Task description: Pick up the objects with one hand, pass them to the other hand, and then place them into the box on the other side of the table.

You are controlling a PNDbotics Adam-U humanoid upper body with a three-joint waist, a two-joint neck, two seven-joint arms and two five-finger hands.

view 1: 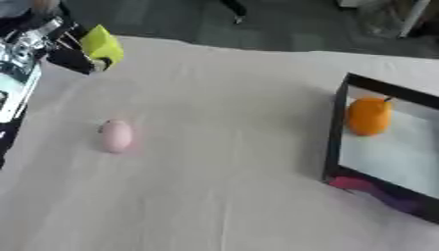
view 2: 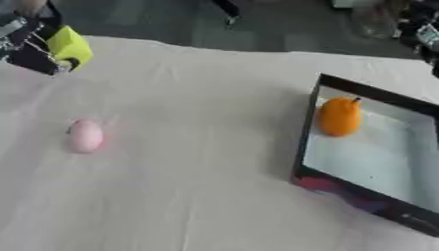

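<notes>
The pale cloth-covered surface (view 1: 214, 196) lies nearest the camera, bare across its near half. At the far left corner a black and silver robot hand (view 1: 64, 51), judged to be the left hand, is seen with its fingers curled round a yellow-green blocky object (view 1: 103, 44), which is held clear of the cloth. To its right, alone on the surface and well apart from everything else, a pink egg-shaped object (view 1: 116, 136) is noted, untouched. At the far right a black-framed box with a white floor (view 1: 334, 137) is recorded; a rounded orange fruit-like object (view 1: 369, 116) rests inside near its far-left corner. Dark pink and purple shapes show at the box's lower edge and cannot be identified. The right hand is partly seen in the right eye view only, at the top right edge.

The step in hand is judged to be the lift before the handover. The next move calls for the yellow-green piece to be carried toward the middle, where the other hand must be brought in to receive it.
</notes>
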